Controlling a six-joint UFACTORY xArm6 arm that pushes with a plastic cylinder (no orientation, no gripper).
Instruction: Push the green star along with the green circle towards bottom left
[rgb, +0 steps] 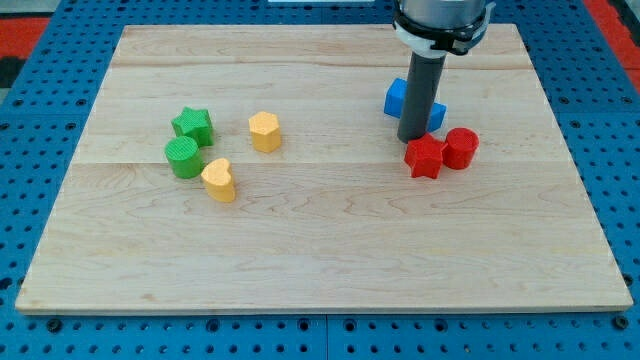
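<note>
The green star (192, 124) sits at the view's left on the wooden board (320, 250). The green circle (183, 157) lies just below it, touching or nearly touching. My tip (413, 137) is far to the view's right of both green blocks. It stands in front of a blue block (398, 97) and just above-left of a red star (425, 157).
A yellow heart (219, 180) lies just right of and below the green circle. A yellow hexagon (264, 131) sits right of the green star. A red cylinder (461, 147) sits beside the red star. Blue pegboard surrounds the board.
</note>
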